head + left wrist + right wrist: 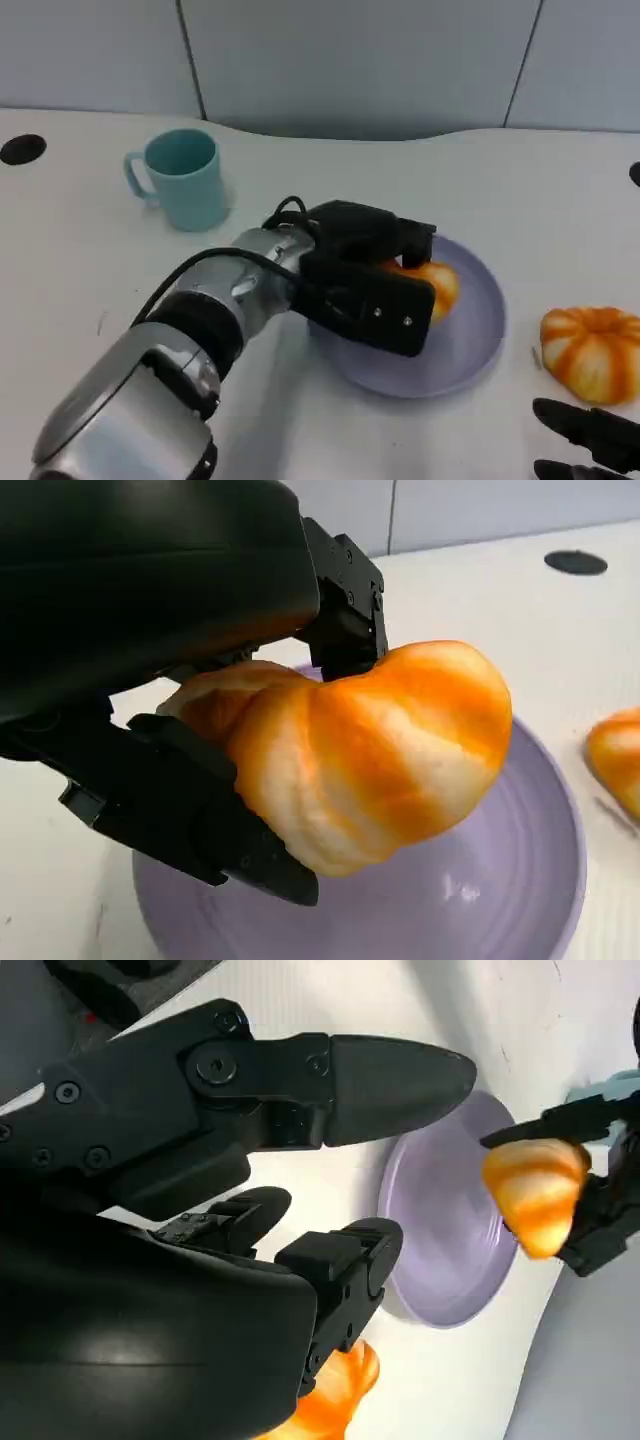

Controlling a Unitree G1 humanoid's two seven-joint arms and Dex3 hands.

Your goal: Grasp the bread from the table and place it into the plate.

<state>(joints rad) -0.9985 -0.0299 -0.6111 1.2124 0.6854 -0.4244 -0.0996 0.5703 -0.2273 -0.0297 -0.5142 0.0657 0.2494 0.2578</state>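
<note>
At the centre of the head view, the robot's left hand is gripping the bread, an orange-and-cream twisted roll, with black fingers closing on it from both sides. In the left wrist view the bread is sitting large in the middle of the frame, clamped between the fingers at lower left and a black fingertip pressing in from above. The bread is hanging over the purple plate, which is lying right of centre in the head view; whether the roll is touching the plate's surface cannot be told, though the left wrist view suggests it is just above it.

At the lower right corner of the head view, the right hand is hovering just above the white worktop, fingers apart and holding nothing. Just above it, at the right edge, a second orange-striped piece of bread is lying on the worktop beside the plate. A teal mug is standing at upper left, well apart from the plate.

The task appears to be in its placing step. The next move likely calls for lowering the roll onto the plate, spreading the fingers, and withdrawing without dragging the bread off.
</note>
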